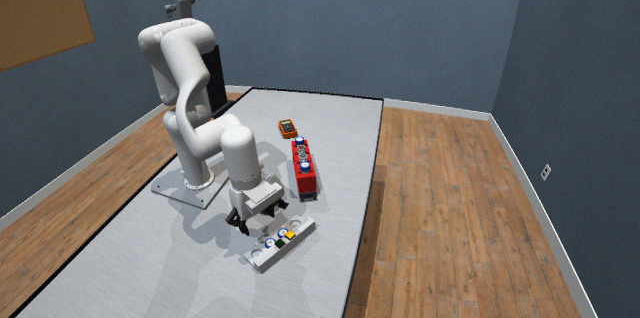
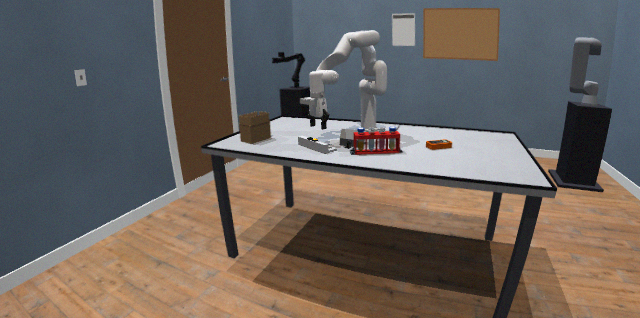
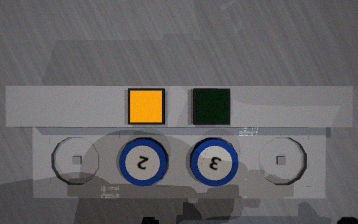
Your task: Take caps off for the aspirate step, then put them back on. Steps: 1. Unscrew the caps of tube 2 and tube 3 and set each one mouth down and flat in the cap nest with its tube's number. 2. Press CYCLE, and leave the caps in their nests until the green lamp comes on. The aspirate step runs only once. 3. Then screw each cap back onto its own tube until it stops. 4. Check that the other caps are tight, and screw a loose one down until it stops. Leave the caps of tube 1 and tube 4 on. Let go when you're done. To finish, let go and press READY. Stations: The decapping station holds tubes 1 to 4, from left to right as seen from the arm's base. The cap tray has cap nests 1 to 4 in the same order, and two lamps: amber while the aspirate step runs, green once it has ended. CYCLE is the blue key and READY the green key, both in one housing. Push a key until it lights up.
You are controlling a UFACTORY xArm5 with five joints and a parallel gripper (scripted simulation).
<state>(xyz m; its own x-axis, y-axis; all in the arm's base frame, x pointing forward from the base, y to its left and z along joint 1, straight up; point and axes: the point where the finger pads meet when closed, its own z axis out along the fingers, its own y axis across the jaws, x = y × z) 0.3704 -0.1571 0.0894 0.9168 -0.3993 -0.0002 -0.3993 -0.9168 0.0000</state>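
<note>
My gripper (image 1: 255,215) is open and empty, hovering just above the near side of the grey cap tray (image 1: 280,244). In the wrist view the blue-rimmed cap 2 (image 3: 142,161) and cap 3 (image 3: 214,161) lie flat in the two middle nests. The outer nests (image 3: 75,160) (image 3: 282,160) are empty. The amber lamp (image 3: 146,106) is lit and the green lamp (image 3: 211,106) is dark. The red tube rack (image 1: 304,168) stands beyond the tray. Its end tubes (image 1: 299,140) (image 1: 305,166) wear blue caps and the two middle tubes are open. I cannot make out the keys.
An orange device (image 1: 287,128) lies past the rack's far end. A cardboard box (image 2: 254,126) stands at the table's corner near the door. A low grey box (image 2: 346,138) sits behind the rack, next to the arm's base.
</note>
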